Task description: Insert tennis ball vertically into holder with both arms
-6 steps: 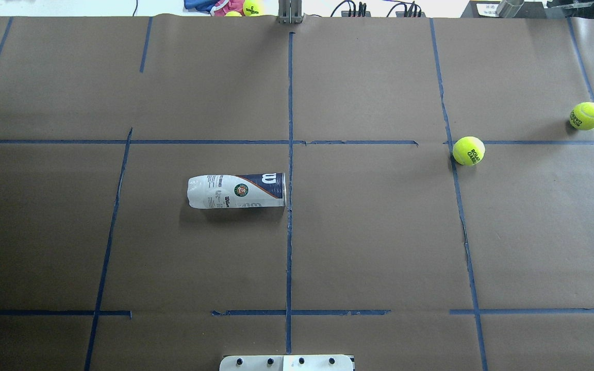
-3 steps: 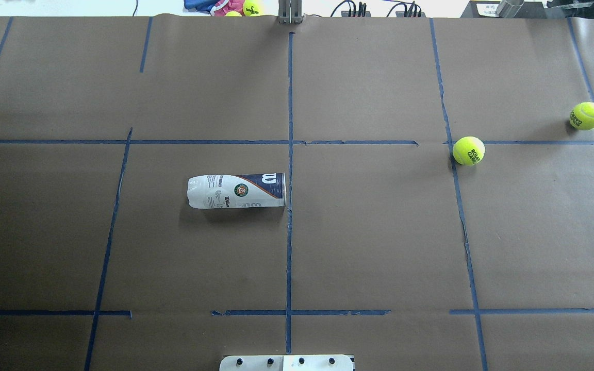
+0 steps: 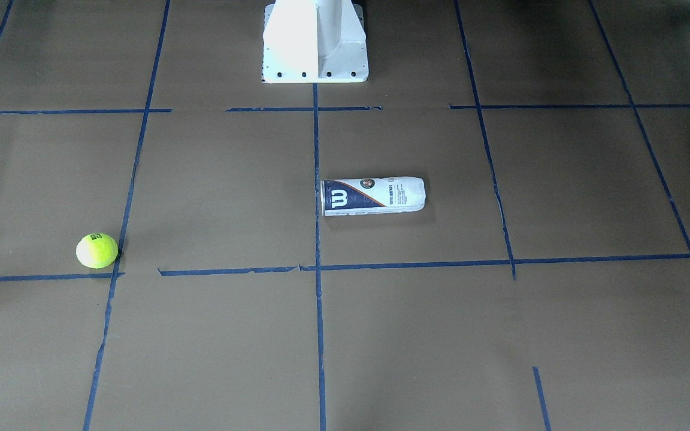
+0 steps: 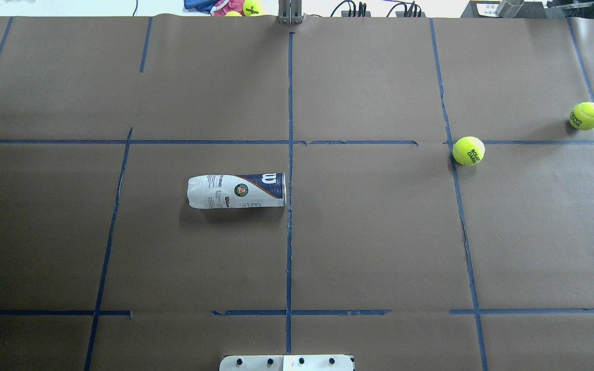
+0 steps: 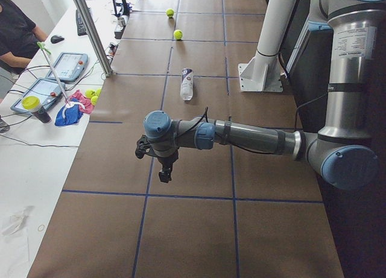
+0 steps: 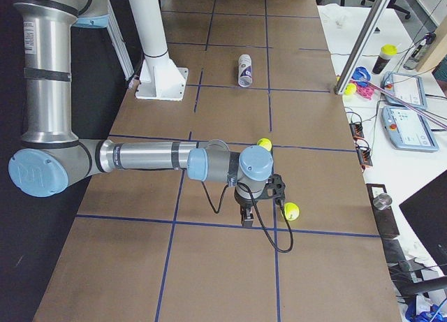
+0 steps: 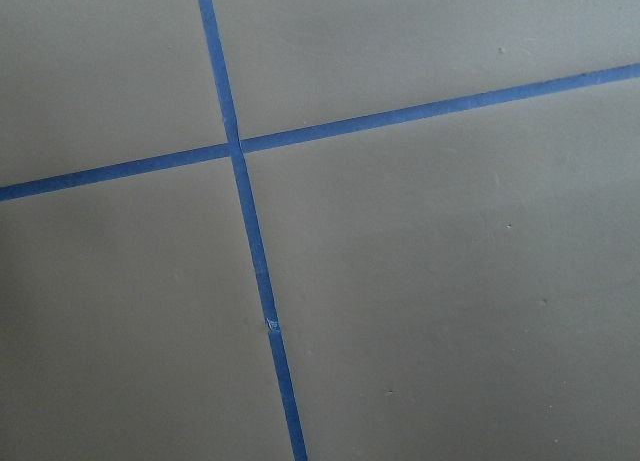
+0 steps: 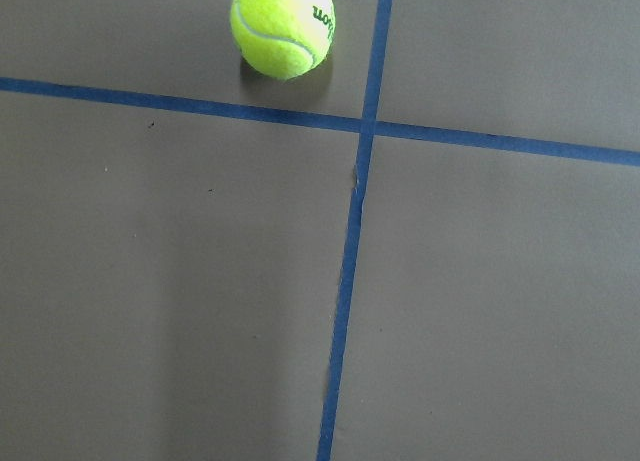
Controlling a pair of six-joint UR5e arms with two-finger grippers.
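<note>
The holder [image 4: 236,190], a clear can with a white-and-navy label, lies on its side left of the table's centre line, its rim end at the line; it also shows in the front view [image 3: 372,196]. One tennis ball [image 4: 468,150] rests on the right half, and a second tennis ball [image 4: 587,116] lies further right. The right wrist view shows a ball [image 8: 282,26] beside a tape cross. My left gripper [image 5: 164,172] hangs over bare paper far left of the can. My right gripper [image 6: 244,217] hangs close to the nearer ball [image 6: 290,211]. I cannot tell whether either is open or shut.
The white pedestal [image 3: 315,42] stands at the robot's edge of the table. Blue tape lines cross the brown paper. Beyond the far edge lie spare balls and a cloth [image 4: 225,6], with tablets and an operator [image 5: 18,31] at the side desk.
</note>
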